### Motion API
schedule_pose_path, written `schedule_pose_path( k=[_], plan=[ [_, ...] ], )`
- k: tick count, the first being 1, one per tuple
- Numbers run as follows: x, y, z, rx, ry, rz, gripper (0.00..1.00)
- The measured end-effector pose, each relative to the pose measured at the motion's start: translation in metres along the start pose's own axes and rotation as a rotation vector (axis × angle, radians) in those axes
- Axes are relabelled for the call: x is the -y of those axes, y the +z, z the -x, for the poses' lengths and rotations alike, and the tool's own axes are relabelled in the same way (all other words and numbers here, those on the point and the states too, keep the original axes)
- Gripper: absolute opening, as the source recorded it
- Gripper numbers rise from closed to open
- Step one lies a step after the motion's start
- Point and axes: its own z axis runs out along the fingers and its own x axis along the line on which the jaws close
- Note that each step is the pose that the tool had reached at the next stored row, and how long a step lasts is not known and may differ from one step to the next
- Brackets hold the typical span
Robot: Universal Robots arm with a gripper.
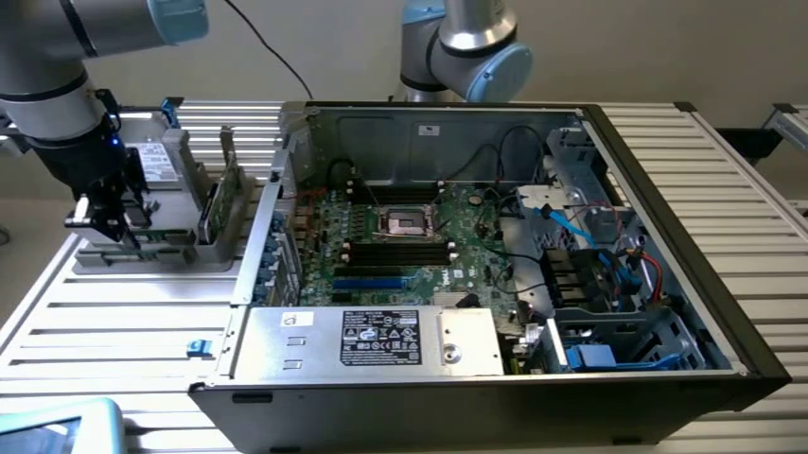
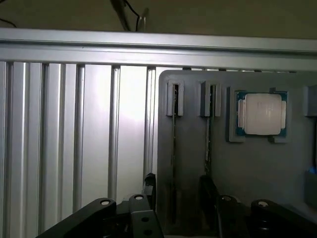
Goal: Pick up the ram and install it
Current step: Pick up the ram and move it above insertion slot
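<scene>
Risk of a bad grab at the ram [image 2: 173,148]. Two thin sticks on edge side by side in the grey holder [image 2: 247,168], very close together. Easy to catch the wrong one. Easy also to bump the second stick [image 2: 208,144], with one finger [image 2: 208,191] right over its line. Could tip it or knock it out of its slot.

Risk of a crooked pinch too. Thin and tall on its edge, so likely to tilt or slip if squeezed off to one side. Likely to bend or crack if pushed down on hard and not gripped by its flat sides. Could even drag the grey holder across the surface [image 2: 94,124], if stuck tight in its slot.

Partly open, the claw [image 2: 177,198], with nothing held. In the exterior view, low over the grey holder at that view's left, well apart from the open computer case [image 1: 430,142].

Now for the ram: upright on its long edge, in the slot farthest from the square processor chip [image 2: 261,114]. Lined up between the two fingers, with a gap on each side. Not touched, as far as can be told. So right under the claw, about in the middle of the open gap. Second stick just beside it, one slot nearer the chip.
</scene>
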Motion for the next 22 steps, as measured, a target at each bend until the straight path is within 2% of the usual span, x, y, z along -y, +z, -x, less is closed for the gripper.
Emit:
schedule_pose_path(
  k=[8, 18, 20, 21, 22],
  plan=[
    [0.0, 0.0141, -0.001, 0.0, 0.0, 0.0001, 0.49],
    [-0.0006, 0.0232, -0.003, 0.0, 0.0, 0.0001, 0.49],
    [-0.0005, 0.0252, -0.003, 0.0, 0.0, 0.0, 0.47],
    [-0.0004, 0.026, -0.003, -0.0001, 0.0, 0.0001, 0.4],
    [-0.0004, 0.0267, -0.003, -0.0001, 0.0, 0.0001, 0.4]
  ],
)
